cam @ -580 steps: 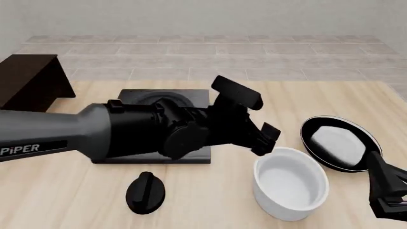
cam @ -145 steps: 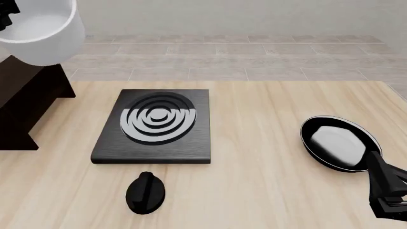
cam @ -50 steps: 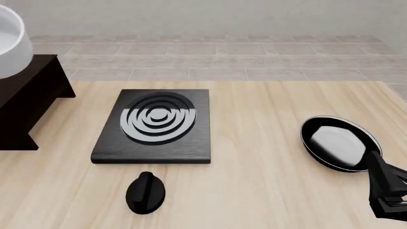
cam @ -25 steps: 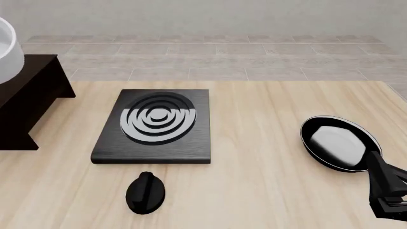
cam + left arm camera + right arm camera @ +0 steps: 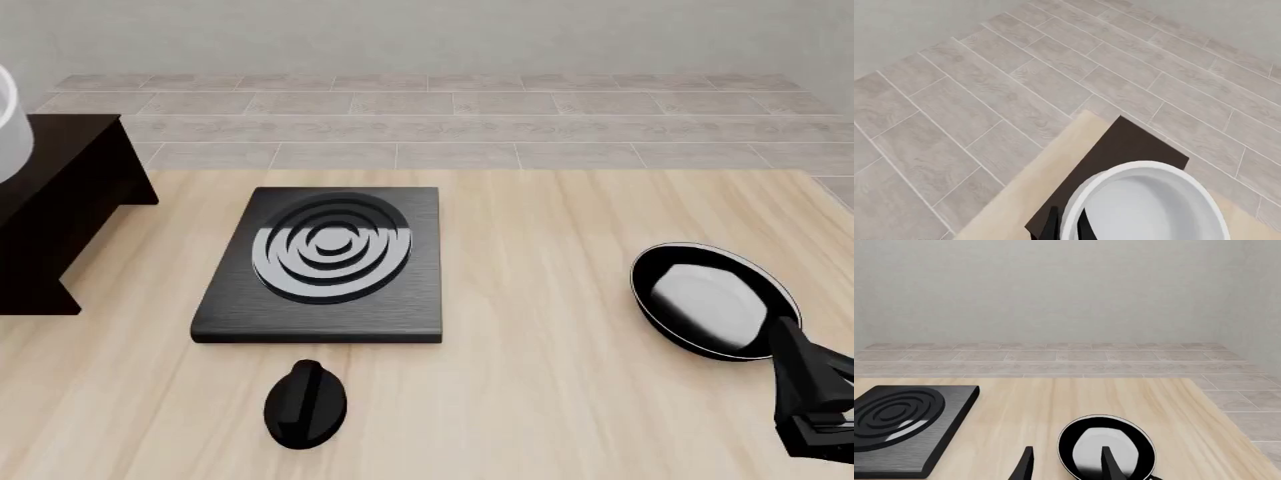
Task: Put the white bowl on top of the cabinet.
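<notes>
The white bowl [image 5: 1147, 205] is over the flat top of the dark brown cabinet [image 5: 1131, 145]. My left gripper [image 5: 1066, 227] is shut on the bowl's near rim, with one finger inside the wall and one outside. In the front view only a sliver of the bowl [image 5: 11, 130] shows at the left edge, over the cabinet [image 5: 60, 200]. I cannot tell whether the bowl touches the cabinet top. My right gripper [image 5: 1066, 465] is open and empty, low over the table near the frying pan [image 5: 1107, 450].
A black stove plate with grey rings [image 5: 327, 260] lies mid-table, with a black knob [image 5: 306, 403] in front of it. The frying pan [image 5: 707, 300] sits at the right, and the right arm [image 5: 811, 400] is just in front of it. Tiled floor lies beyond the table.
The bowl has moved left and down over the cabinet, sliding almost out of the front view. The right arm has not moved.
</notes>
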`<state>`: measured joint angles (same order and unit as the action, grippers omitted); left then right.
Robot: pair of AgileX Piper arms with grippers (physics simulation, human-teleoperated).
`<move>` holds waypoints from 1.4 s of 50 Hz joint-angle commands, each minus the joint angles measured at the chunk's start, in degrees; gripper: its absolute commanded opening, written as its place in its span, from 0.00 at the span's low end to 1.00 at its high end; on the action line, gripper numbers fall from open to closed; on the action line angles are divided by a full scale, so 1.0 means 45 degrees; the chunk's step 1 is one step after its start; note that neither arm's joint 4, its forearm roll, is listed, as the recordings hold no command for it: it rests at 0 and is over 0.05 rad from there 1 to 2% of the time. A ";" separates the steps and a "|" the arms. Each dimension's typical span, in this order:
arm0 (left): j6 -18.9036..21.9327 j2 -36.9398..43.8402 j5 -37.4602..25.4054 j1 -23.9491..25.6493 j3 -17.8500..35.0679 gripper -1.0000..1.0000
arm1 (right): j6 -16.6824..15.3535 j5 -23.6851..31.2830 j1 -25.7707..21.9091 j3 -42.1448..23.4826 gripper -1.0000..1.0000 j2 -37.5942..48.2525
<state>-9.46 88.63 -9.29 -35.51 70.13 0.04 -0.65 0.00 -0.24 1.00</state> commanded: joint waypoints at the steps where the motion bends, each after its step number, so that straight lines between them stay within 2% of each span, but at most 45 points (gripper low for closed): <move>1: 0.0221 0.0208 0.0326 -0.0290 0.0153 0.00 | -0.0001 -0.0002 -0.0001 0.0000 1.00 0.0004; 58: 0.0519 0.1234 0.1635 -0.0444 -0.1016 0.00 | 0.0000 -0.0001 0.0001 0.0000 1.00 0.0003; 59: 0.0510 0.1251 0.1589 -0.0450 -0.0966 1.00 | 0.0001 -0.0003 0.0000 0.0000 1.00 0.0007; 70: 0.0582 0.0927 0.1147 -0.0490 -0.0590 1.00 | -0.0001 -0.0001 -0.0001 0.0000 1.00 0.0002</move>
<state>-7.16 93.22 -3.16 -37.84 66.80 0.04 -0.65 0.00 -0.24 1.00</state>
